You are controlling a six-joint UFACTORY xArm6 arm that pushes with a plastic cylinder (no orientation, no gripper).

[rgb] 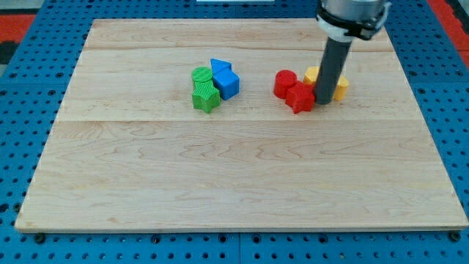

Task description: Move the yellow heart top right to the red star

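The red star [299, 97] lies right of the board's middle. A red round block [284, 82] touches it on its upper left. My tip [322, 101] rests on the board against the star's right side. Two yellow pieces show behind the rod: one [311, 74] to the rod's left and one [341, 87] to its right. The rod hides most of them, so I cannot tell which is the yellow heart.
A cluster stands left of the middle: a green round block [200, 75], a green block [206, 96], a blue triangle [219, 67] and a blue block [227, 84]. The wooden board [234, 183] lies on a blue pegboard.
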